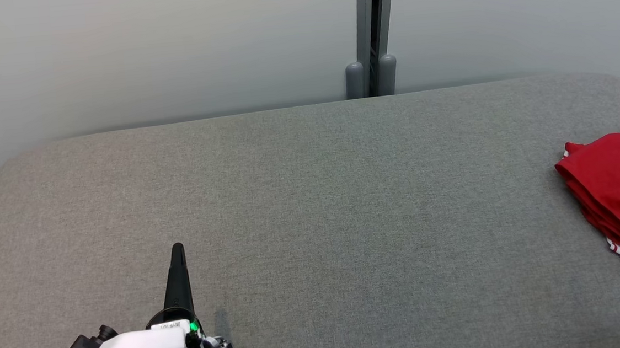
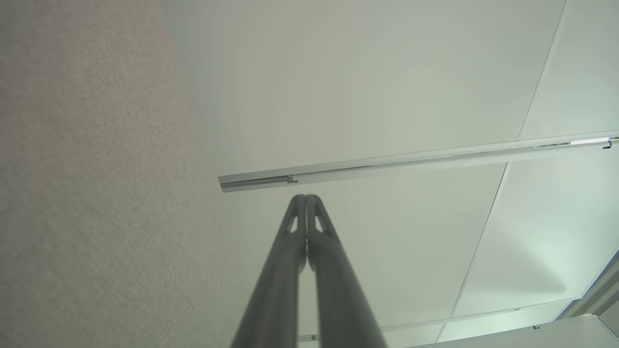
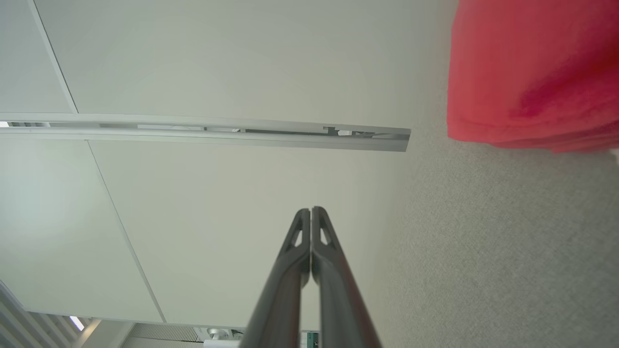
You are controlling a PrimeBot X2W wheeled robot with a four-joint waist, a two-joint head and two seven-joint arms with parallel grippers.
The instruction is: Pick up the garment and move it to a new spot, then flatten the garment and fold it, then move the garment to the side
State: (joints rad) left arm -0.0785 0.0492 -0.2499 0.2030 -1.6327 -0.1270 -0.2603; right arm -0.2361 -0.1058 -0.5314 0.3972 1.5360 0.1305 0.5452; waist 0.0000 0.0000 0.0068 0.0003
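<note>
Garment (image 1: pixel 615 188), red and folded, lies at the right end of the desk (image 1: pixel 312 196); I judge it soft, light, apt to unfold, so I'd pinch its stacked edge. Left tool (image 1: pixel 177 249) and right tool (image 3: pixel 311 210) are closed, empty.

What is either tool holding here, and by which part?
Nothing. The left tool and right tool are both shut on empty air; the folded red cloth garment lies free on the grey fabric surface.
</note>
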